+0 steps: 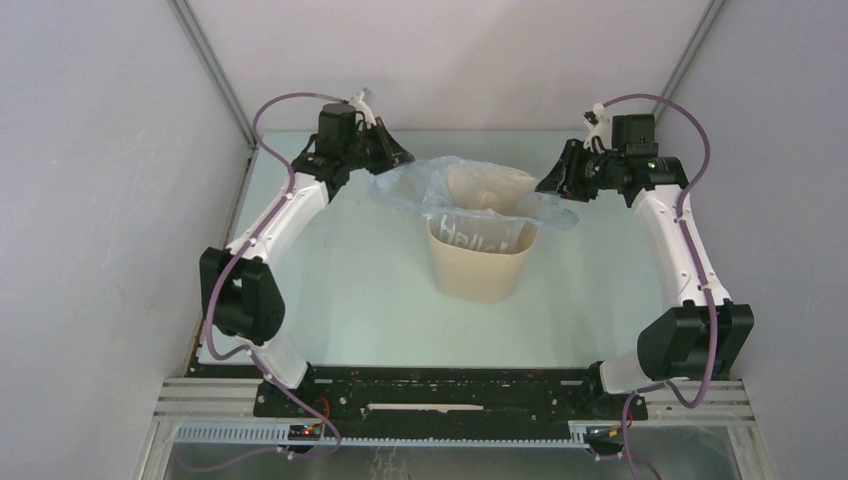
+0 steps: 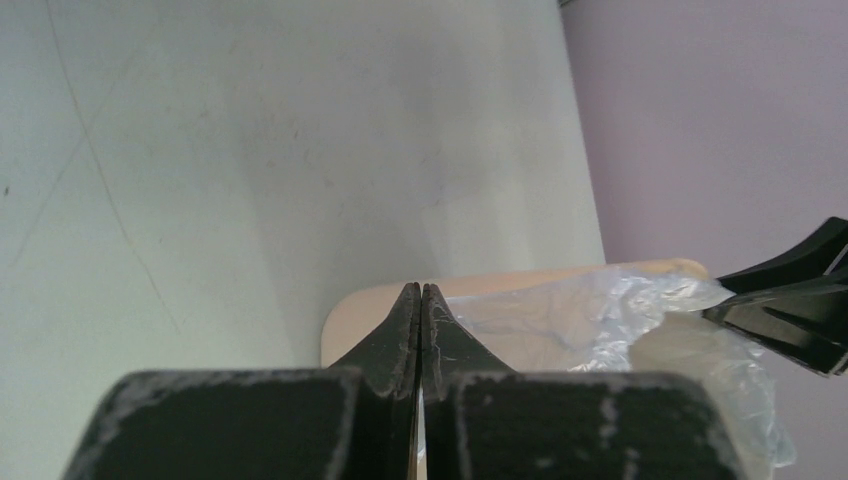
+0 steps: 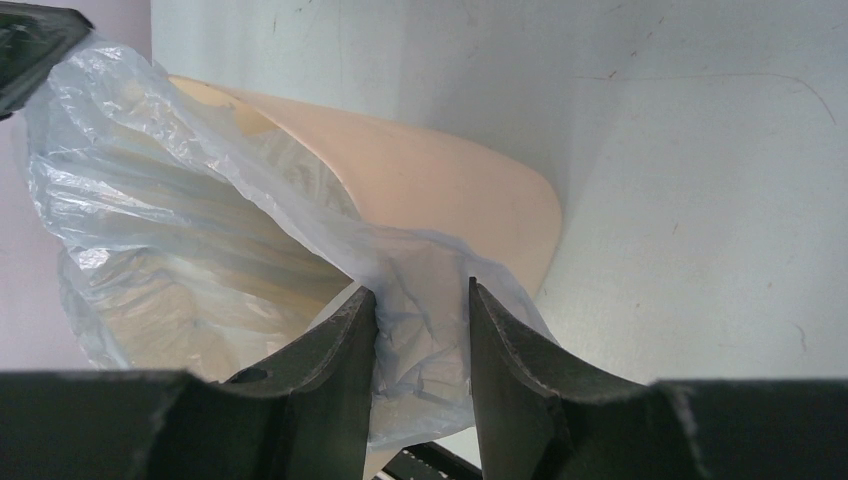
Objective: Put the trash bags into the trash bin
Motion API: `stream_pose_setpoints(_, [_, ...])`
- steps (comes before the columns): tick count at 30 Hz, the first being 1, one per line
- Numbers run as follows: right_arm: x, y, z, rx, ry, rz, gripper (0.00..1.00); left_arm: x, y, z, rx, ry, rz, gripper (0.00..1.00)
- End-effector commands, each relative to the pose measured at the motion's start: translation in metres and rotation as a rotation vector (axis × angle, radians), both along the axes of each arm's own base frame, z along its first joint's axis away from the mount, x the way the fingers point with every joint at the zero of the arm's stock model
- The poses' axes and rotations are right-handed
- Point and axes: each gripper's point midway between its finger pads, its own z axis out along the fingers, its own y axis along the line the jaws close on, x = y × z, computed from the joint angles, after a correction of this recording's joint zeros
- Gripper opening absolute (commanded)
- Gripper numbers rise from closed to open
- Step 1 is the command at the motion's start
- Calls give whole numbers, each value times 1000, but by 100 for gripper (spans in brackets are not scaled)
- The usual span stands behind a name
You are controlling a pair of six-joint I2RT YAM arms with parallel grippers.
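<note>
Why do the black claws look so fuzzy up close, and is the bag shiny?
Left wrist view: the left gripper sits too near the lens, so it blurs; right wrist view: white glints on the crinkly trash bag; top view: soft, even light.

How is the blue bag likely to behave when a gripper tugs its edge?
Likely floppy: the trash bag crumples and sags over the rim of the trash bin. Probably very light and slippery, being thin see-through film.
</note>
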Motion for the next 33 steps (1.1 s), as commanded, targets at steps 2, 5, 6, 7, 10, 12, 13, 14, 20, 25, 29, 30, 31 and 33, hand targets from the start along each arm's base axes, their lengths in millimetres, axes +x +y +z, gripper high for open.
stream_pose_setpoints(2, [2,-9,-11,-34,25,-19,45,-18,8,-33,54,137,-6,0])
stream_pose_setpoints(5, [-9,-10,-27,-41,71,-19,45,-37,11,-56,83,225,-33,0])
stream_pose_setpoints(6, [-13,-10,-31,-40,91,-18,45,-42,11,-61,88,246,-41,0])
stream_pose_setpoints(7, [-18,-9,-35,-38,108,-13,45,-49,11,-67,87,270,-53,0])
stream_pose_setpoints(10, [-26,-11,-39,-14,139,-12,47,-65,5,-75,67,325,-104,0])
stream_pose_setpoints(12, [-31,-9,-34,12,142,-5,51,-73,0,-72,58,325,-136,0])
stream_pose_setpoints(13, [-33,-8,-28,25,130,-3,55,-76,1,-69,59,318,-144,0])
stream_pose_setpoints(14, [-35,-6,-19,38,110,0,58,-79,2,-65,63,309,-144,1])
stream_pose_setpoints(20, [-45,-12,30,4,3,-26,75,-81,11,-15,87,201,-120,31])
stream_pose_setpoints(25, [-45,-19,47,-42,-48,-36,80,-82,28,20,153,111,-70,61])
stream_pose_setpoints(29, [-31,-13,60,68,-85,-25,83,-92,31,28,156,93,-79,71])
stream_pose_setpoints(30, [-24,-14,64,101,-108,-25,83,-96,29,28,139,102,-89,71])
stream_pose_setpoints(31, [-19,-15,66,126,-122,-24,83,-99,26,27,122,112,-98,71])
stream_pose_setpoints(33, [-12,-15,64,147,-141,-18,83,-106,22,28,89,117,-107,71])
